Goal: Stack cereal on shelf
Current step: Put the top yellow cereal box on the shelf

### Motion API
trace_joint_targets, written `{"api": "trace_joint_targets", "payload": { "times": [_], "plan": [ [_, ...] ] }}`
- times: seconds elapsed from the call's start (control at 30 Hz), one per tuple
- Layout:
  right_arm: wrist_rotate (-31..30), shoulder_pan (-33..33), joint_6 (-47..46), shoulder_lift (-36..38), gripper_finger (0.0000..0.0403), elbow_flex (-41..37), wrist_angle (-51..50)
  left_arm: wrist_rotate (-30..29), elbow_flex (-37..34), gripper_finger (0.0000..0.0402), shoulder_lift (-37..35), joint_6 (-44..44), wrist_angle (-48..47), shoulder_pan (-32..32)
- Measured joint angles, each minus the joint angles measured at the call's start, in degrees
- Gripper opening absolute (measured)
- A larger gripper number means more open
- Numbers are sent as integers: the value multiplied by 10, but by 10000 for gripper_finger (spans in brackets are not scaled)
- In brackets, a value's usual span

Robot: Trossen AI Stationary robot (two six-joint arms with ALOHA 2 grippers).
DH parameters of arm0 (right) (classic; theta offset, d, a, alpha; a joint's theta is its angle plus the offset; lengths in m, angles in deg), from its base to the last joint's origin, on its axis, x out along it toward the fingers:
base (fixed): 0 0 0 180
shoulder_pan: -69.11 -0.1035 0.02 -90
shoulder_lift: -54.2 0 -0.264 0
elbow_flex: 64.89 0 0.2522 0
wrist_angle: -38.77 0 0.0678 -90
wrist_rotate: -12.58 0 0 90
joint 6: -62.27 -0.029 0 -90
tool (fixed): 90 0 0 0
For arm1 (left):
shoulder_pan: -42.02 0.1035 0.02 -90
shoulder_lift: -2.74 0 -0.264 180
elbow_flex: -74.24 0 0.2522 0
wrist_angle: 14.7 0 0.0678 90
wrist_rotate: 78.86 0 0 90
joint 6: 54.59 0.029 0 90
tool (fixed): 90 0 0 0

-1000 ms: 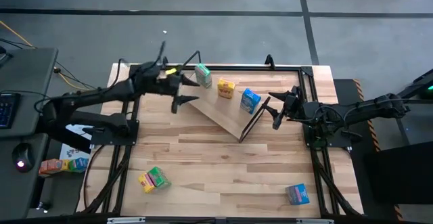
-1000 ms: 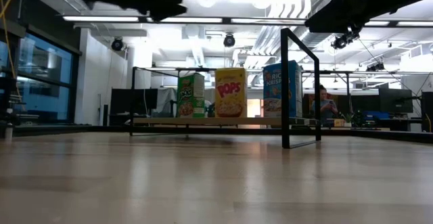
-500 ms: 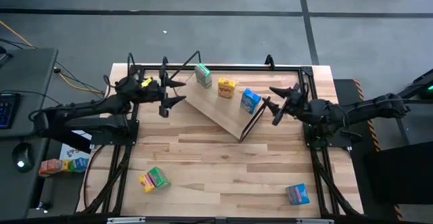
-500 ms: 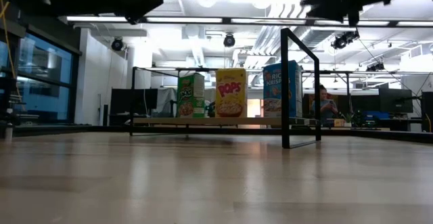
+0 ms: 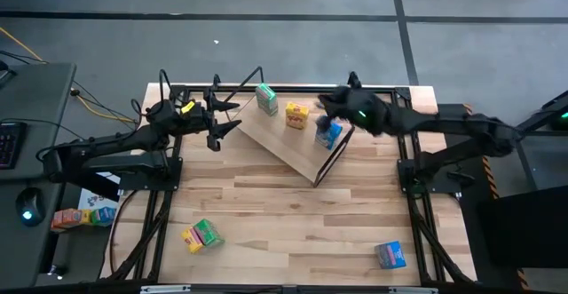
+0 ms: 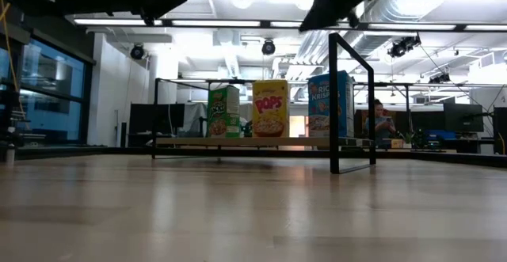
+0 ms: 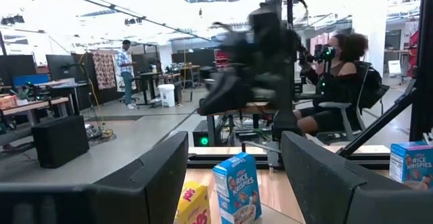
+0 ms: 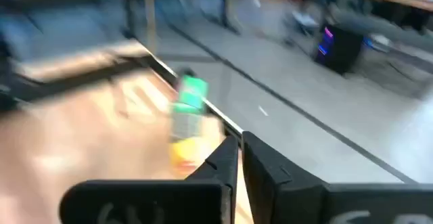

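The shelf (image 5: 282,143) is a light wood board tilted across the table's far middle, with a black wire leg (image 6: 348,104) at its end. Three cereal boxes stand on it: green (image 5: 265,99), yellow (image 5: 296,115) and blue (image 5: 329,134). My right gripper (image 5: 322,107) hangs shut above the board between the yellow and blue boxes, touching nothing; its wrist view shows the fingers (image 8: 230,166) closed. My left gripper (image 5: 227,119) hovers open, left of the shelf and the green box. In its wrist view the blue box (image 7: 237,187) stands beyond the fingers.
A green and a yellow box (image 5: 201,234) lie together near the table's front left, and a blue box (image 5: 390,255) near the front right. Black frame rails (image 5: 417,205) run along the table's sides. People are in the room behind (image 7: 335,82).
My right gripper has swung fast from beside the shelf's right leg toward the table's far left, over the blue box, and has shut. My left gripper has drawn back from the green box toward the table's left edge. The boxes have not moved.
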Motion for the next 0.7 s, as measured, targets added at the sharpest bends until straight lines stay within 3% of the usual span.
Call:
{"api": "trace_joint_targets", "payload": {
  "times": [0.17,0.3,0.47,0.7],
  "plan": [
    [83,84,-30,-113,15,148,-204,0,0,227,0,-17,-6,0],
    [145,128,-34,-189,6,214,-266,0,0,227,0,-29,-6,0],
    [216,147,-25,-250,1,252,-292,0,0,227,0,-35,-9,0],
    [236,145,-19,-271,1,257,-340,0,0,227,0,-34,-16,0]
  ]
}}
